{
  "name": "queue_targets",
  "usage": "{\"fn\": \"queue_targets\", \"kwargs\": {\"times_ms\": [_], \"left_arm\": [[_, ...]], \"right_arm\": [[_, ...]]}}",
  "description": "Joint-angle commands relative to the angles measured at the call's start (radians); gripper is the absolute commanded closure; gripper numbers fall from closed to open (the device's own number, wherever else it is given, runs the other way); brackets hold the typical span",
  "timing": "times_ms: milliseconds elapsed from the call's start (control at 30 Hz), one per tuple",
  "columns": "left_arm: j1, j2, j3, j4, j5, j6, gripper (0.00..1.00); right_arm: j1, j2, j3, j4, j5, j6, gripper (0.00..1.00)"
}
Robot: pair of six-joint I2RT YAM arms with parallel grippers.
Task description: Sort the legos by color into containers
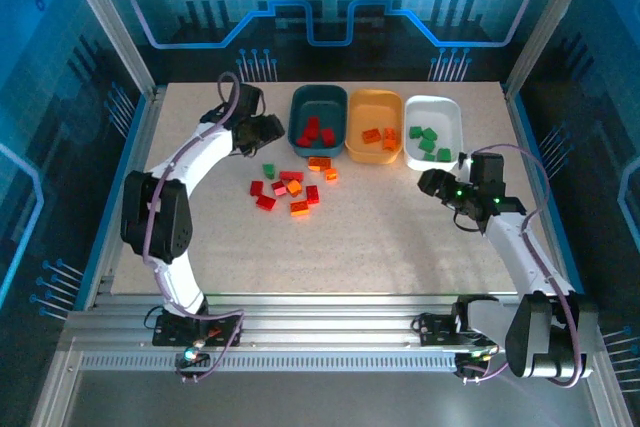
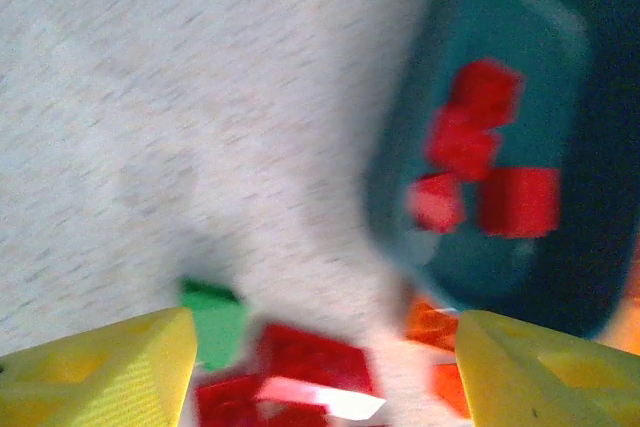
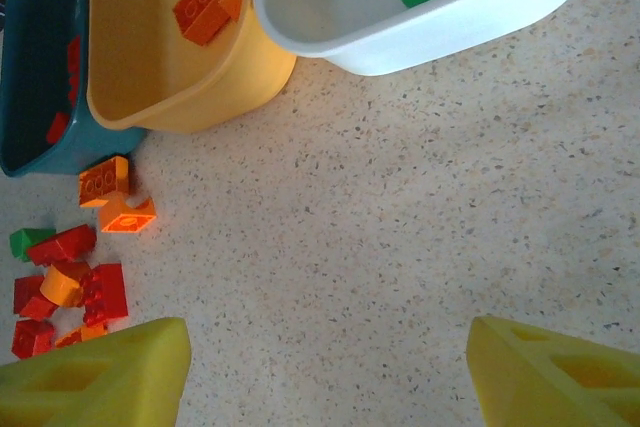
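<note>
Left gripper (image 2: pixel 325 319): yellow fingers (image 2: pixel 110 367) spread wide, empty, beside dark teal plastic tray (image 1: pixel 330 102) holding red studded bricks (image 2: pixel 478 142). Right gripper (image 3: pixel 330 322): equally wide, empty, near white plastic tray (image 3: pixel 420 37) with green bricks (image 1: pixel 428 139); orange plastic tray (image 3: pixel 150 67) between. Loose mixed bricks (image 1: pixel 290 187) crowd speckled tabletop (image 1: pixel 400 237). Likely risk: wide jaws catching two colours together, or nudging tray. Left wrist view blurred; lone green brick (image 2: pixel 215 319) hard to outline.

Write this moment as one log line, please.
left pincer: open, beside teal tray | right pincer: open, empty | loose legos: red, orange, green
</note>
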Motion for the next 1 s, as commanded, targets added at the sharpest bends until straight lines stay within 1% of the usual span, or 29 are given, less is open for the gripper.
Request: {"fn": "queue_targets", "kwargs": {"times_ms": [0, 133, 267, 433, 733, 833, 900, 967], "left_arm": [[-0.003, 0.057, 0.036, -0.094, -0.033, 0.061, 0.30], [-0.003, 0.156, 0.118, -0.174, -0.112, 0.106, 0.31], [-0.003, 0.221, 0.154, -0.208, -0.134, 0.130, 0.34], [-0.006, 0.244, 0.137, -0.193, -0.110, 0.138, 0.35], [-0.040, 0.228, 0.084, -0.155, -0.073, 0.138, 0.33], [-0.047, 0.243, 0.078, -0.158, -0.090, 0.137, 0.34], [-0.048, 0.249, 0.072, -0.158, -0.099, 0.136, 0.35], [-0.048, 0.251, 0.066, -0.154, -0.107, 0.135, 0.39]], "right_arm": [[0.016, 0.005, 0.034, -0.007, 0.003, -0.027, 0.26], [0.019, 0.007, 0.034, -0.014, 0.010, -0.033, 0.26], [0.020, 0.013, 0.035, -0.016, 0.012, -0.036, 0.26], [0.021, 0.031, 0.037, -0.010, 0.007, -0.034, 0.26], [0.024, 0.038, 0.037, -0.007, 0.014, -0.034, 0.26], [0.026, 0.041, 0.037, -0.009, 0.015, -0.036, 0.26], [0.028, 0.036, 0.039, -0.012, 0.017, -0.039, 0.26], [0.027, 0.032, 0.038, -0.014, 0.020, -0.039, 0.26]]}}
